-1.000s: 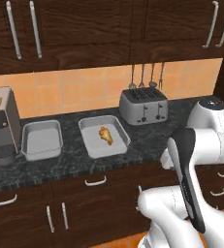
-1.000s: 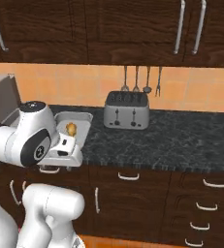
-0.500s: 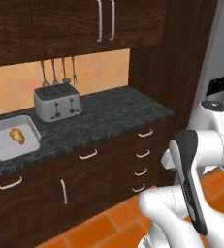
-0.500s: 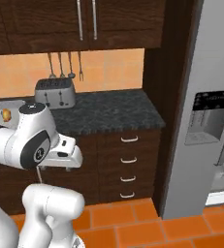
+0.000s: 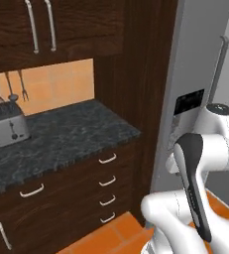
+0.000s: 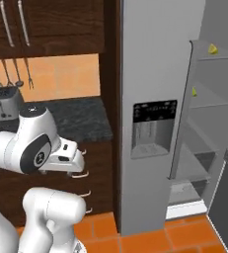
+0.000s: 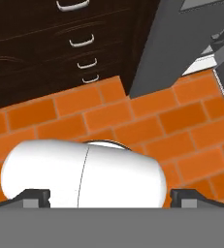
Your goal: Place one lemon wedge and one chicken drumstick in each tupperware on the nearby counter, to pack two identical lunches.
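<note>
Evidently on a fetching leg, the empty gripper (image 7: 110, 196), jaws wide apart, hangs over the brick floor (image 7: 147, 121) while 2 lemon wedges (image 6: 212, 49) sit on open fridge (image 6: 157, 99) shelves right of the counter (image 5: 61, 136), so next calls for reaching in.

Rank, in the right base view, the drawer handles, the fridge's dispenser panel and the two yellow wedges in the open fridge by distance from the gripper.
1. Drawer handles, just behind the gripper.
2. Dispenser panel, to its right.
3. Lower wedge, middle shelf.
4. Upper wedge, top shelf, far right.
</note>
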### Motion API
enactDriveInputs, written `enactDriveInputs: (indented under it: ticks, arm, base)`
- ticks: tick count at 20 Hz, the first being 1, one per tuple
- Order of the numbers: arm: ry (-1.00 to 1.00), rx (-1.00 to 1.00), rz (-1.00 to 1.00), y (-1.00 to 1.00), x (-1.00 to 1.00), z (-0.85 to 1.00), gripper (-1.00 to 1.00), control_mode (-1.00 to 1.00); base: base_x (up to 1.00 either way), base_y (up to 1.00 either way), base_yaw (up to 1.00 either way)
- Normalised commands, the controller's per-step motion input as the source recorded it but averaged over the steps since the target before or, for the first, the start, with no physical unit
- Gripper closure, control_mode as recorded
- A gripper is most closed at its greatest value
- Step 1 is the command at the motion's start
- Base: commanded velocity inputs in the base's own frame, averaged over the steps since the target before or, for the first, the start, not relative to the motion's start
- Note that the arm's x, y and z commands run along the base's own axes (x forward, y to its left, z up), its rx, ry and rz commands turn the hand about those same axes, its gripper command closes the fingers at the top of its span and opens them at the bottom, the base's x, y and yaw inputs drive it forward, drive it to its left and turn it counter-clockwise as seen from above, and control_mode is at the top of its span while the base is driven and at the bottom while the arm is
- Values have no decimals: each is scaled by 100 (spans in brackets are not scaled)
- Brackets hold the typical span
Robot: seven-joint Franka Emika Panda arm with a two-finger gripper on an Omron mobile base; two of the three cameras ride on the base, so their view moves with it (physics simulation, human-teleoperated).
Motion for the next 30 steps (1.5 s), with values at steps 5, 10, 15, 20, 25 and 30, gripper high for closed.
enactDriveInputs:
  ticks: [5, 10, 15, 20, 25, 30]
  arm:
    - [0, 0, 0, 0, 0, 0, -100, 100]
    - [0, 0, 0, 0, 0, 0, -100, 100]
    - [0, 0, 0, 0, 0, 0, -100, 100]
    - [0, 0, 0, 0, 0, 0, -100, 100]
    - [0, 0, 0, 0, 0, 0, -100, 100]
    - [0, 0, 0, 0, 0, 0, -100, 100]
  base:
    - [58, -100, 10]
    - [44, -100, 9]
    - [72, -100, 17]
    - [48, -100, 19]
    - [17, -61, 21]
    - [3, -10, 29]
